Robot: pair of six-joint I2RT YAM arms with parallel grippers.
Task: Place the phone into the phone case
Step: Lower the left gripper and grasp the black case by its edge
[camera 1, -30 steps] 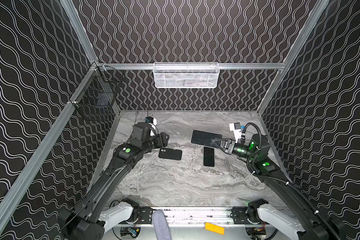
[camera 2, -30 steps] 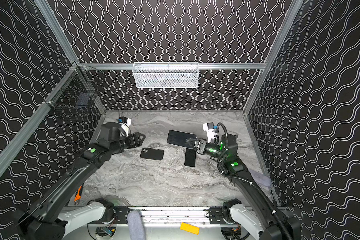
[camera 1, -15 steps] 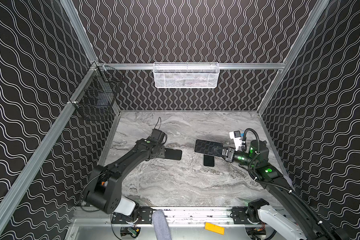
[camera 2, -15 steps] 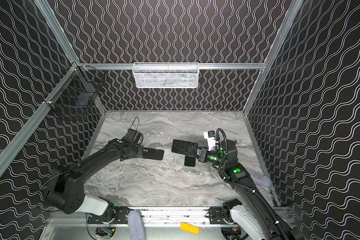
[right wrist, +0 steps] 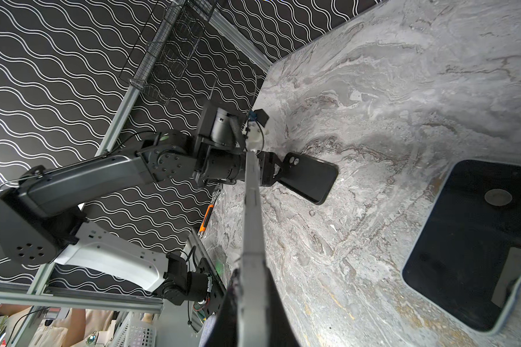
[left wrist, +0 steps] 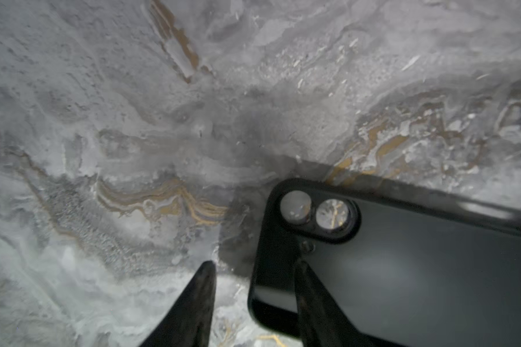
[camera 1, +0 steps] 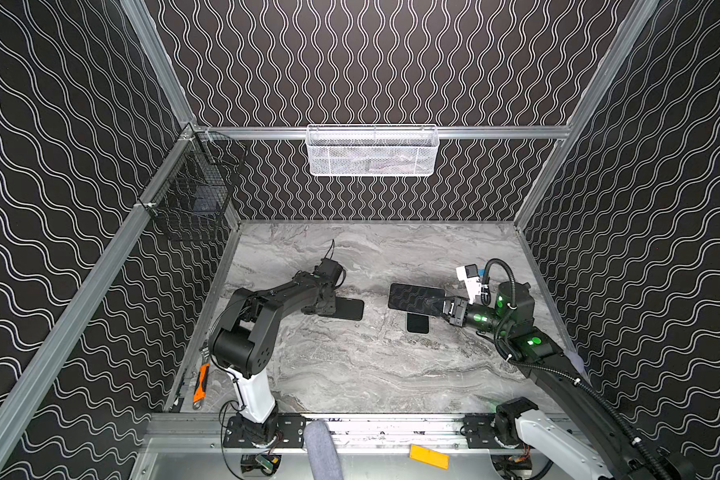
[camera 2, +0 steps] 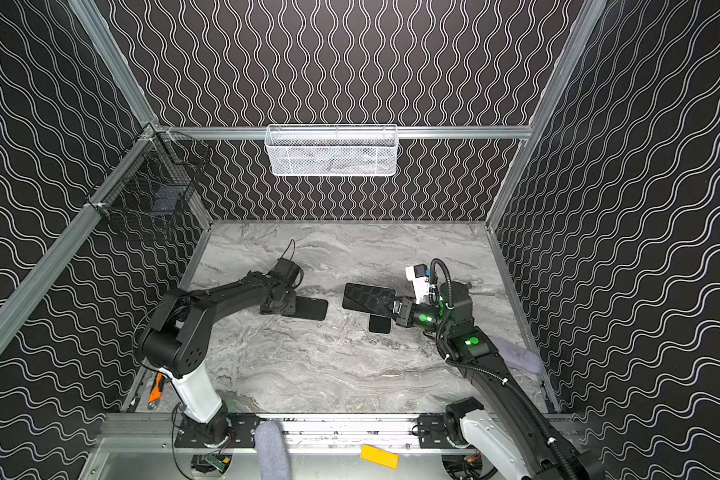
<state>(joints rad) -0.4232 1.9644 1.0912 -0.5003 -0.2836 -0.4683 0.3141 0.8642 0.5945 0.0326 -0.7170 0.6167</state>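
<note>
Step in hand: securing the case before insertion.

Left pincer sits at the camera cutout end of the phone case. Its jaws are part spread, one finger on the table and the other over the case. Nothing is clamped yet.

The case lies flat on the table, left of centre. Its long axis runs roughly left-right, cutout end toward the left arm (cannot tell whether its hollow faces up).

Right pincer is pressed onto one short end of the phone and holds it clear of the table, broad face up. The phone's long axis also runs left-right, its free end pointing at the case, well apart from it. A second dark slab lies on the table beneath it.

Next, in my judgement: left pinches the case rim firmly, then right carries the phone across, lines up the axes and presses it in.
</note>
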